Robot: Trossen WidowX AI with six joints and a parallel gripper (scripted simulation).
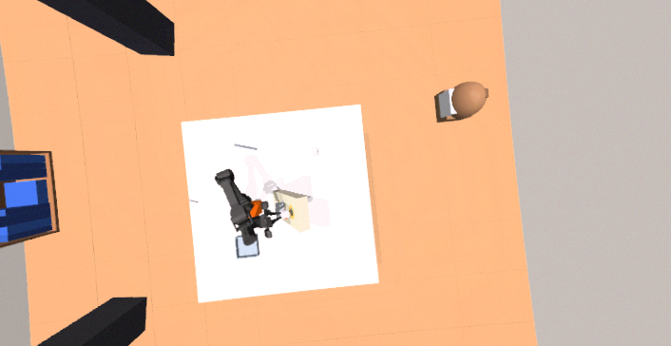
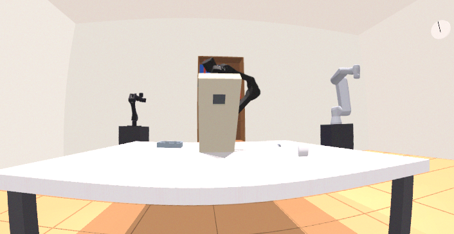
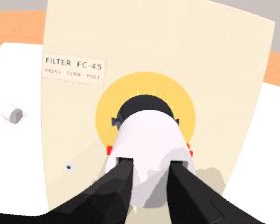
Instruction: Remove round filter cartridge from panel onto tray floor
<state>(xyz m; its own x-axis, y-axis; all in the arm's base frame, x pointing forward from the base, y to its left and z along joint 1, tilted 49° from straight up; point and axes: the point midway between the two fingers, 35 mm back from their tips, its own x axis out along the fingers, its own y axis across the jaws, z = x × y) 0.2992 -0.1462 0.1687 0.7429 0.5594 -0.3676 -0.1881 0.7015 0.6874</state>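
Observation:
My gripper (image 1: pixel 279 215) (image 3: pixel 150 166) is shut on the white round filter cartridge (image 1: pixel 285 214) (image 3: pixel 151 137), with its black fingertips in the two slots of the face. The cartridge sticks out in front of the beige service panel (image 1: pixel 300 207) (image 2: pixel 218 126) (image 3: pixel 76 110). A dark hole (image 3: pixel 143 102) with a yellow ring (image 3: pixel 105 117) shows behind it. Whether the cartridge's rear end is clear of the hole cannot be told. The grey-blue tray (image 1: pixel 248 249) (image 2: pixel 170 144) stands on the table, partly under the arm in the top view.
A small white cylinder (image 1: pixel 315 151) (image 2: pixel 303 151) (image 3: pixel 12 113) lies on the table to the side of the panel. A thin grey bar (image 1: pixel 245 146) lies farther off. An orange piece (image 1: pixel 256 208) shows beside the arm. The panel stands tall and upright.

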